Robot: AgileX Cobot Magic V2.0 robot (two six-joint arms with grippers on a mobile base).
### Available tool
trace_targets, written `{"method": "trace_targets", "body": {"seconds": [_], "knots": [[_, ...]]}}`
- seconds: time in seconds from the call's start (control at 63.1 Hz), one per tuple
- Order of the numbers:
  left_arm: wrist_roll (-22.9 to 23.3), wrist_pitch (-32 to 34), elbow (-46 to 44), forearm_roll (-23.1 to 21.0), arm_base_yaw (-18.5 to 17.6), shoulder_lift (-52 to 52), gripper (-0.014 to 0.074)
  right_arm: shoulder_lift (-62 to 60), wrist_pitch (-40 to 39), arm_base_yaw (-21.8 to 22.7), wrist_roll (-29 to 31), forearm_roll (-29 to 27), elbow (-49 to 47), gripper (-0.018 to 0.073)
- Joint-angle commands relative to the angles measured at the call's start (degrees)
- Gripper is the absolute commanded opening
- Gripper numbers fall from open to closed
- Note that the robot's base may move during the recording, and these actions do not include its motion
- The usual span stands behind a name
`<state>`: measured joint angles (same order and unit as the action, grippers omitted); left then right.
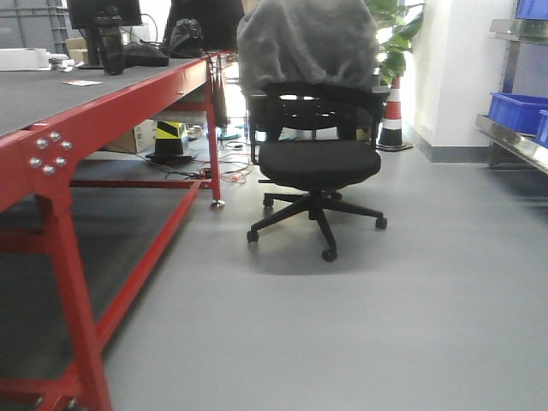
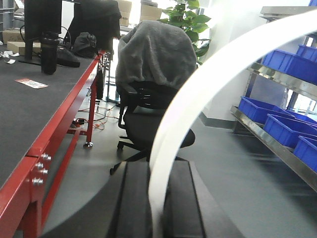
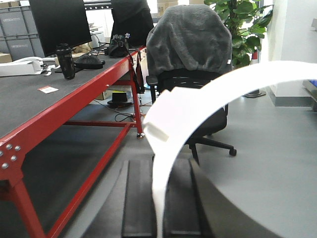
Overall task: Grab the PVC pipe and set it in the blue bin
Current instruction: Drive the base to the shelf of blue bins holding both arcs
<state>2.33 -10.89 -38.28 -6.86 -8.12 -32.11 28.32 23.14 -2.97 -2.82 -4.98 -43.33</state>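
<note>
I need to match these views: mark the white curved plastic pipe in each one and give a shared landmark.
Exterior front-facing: not in it.
Left wrist: white curved plastic pipe arcs from bottom centre to upper right.
Right wrist: pipe arcs from bottom centre to right edge.
Shared landmark: black office chair with grey cover.

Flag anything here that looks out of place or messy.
Nothing damaged or spilled. Two oddities: the office chair stands out on the open floor with a grey blanket draped over its back, and loose cables lie tangled on the floor under the red table.
</note>
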Motion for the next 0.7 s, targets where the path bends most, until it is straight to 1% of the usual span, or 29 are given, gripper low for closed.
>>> {"method": "trace_targets", "body": {"seconds": [0.0,0.681], "knots": [[0.31,1.31,-0.15,-0.07,-0.16,0.29,-0.0111,-0.23,-1.72,-0.06,0.37,0.24,0.14,-0.0168],[0.31,1.31,-0.15,-0.07,-0.16,0.29,-0.0111,-0.23,-1.72,-0.06,0.37,0.24,0.14,-0.0168]]}}
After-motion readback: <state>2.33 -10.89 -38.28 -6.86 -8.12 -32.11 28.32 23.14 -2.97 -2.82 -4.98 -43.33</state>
